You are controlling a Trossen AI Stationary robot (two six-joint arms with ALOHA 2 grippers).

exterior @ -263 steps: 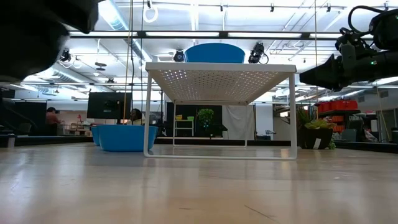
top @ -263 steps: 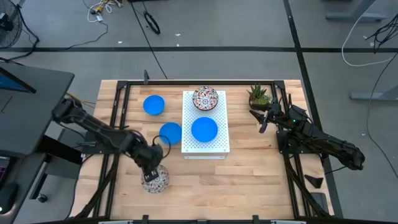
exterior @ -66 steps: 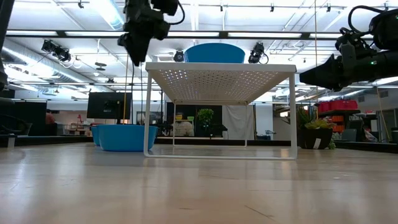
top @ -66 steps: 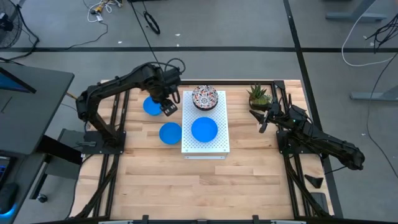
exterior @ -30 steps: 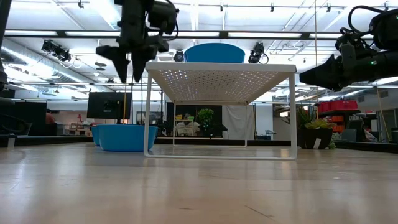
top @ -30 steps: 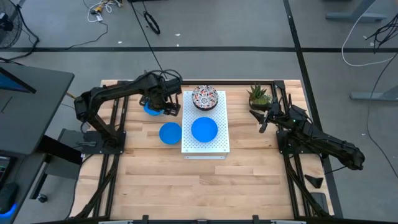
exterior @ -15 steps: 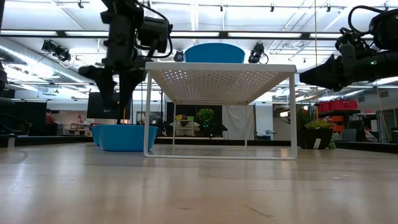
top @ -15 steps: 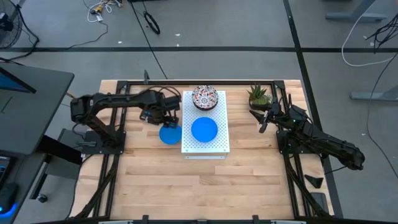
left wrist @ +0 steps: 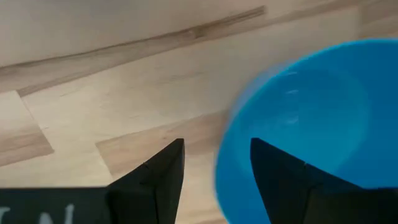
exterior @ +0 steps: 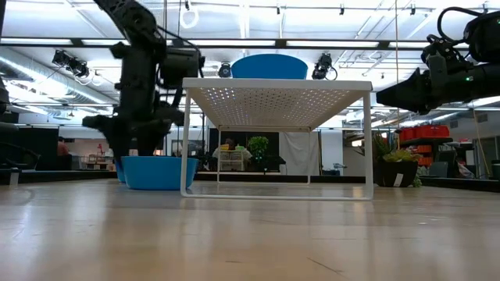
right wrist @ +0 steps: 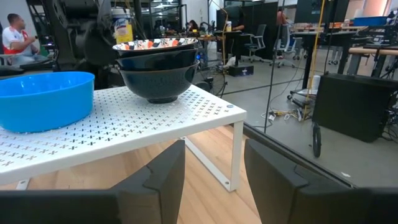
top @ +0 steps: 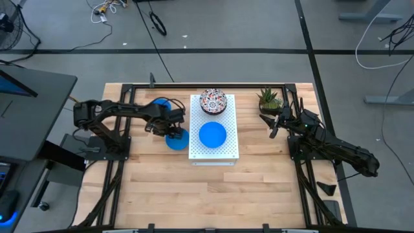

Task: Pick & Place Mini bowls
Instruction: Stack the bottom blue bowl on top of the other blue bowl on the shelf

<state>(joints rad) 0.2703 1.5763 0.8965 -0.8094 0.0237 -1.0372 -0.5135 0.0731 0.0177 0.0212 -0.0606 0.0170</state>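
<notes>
High view. Left gripper (top: 169,127) low over the blue bowl (top: 176,139) on the table just left of the white perforated board (top: 213,145); second blue bowl (top: 160,107) farther back, partly under the arm. On the board: third blue bowl (top: 212,134) near side, patterned bowls (top: 213,101) stacked at the far end. Right gripper (top: 272,122) parked right of the board, near the potted plant (top: 269,98).

Low view. Left gripper (exterior: 125,127) down at the rim of the blue bowl (exterior: 158,172) beside the board's left leg. Board (exterior: 275,97) raised on legs, a blue bowl (exterior: 269,65) on top. Right arm high on the right, idle.

Left wrist view. Fingers (left wrist: 163,168) spread, straddling the near edge of the blue bowl (left wrist: 311,130): one outside over bare wood, one over the bowl's inside. Nothing pinched yet.

Right wrist view. Fingers (right wrist: 165,168) spread, holding nothing. Board (right wrist: 118,127) ahead, blue bowl (right wrist: 40,99) on it and a stack of dark-sided bowls (right wrist: 157,62) with patterned insides. People in the room behind.

Handling, as judged. Bowl likely light, rigid, smooth-walled, so slippery; possibly breakable if dropped. Best hold: wall at the rim, one finger inside, one outside, seated deep before lifting. Risk: bowl tipping or sliding on the wood as the jaws close.
</notes>
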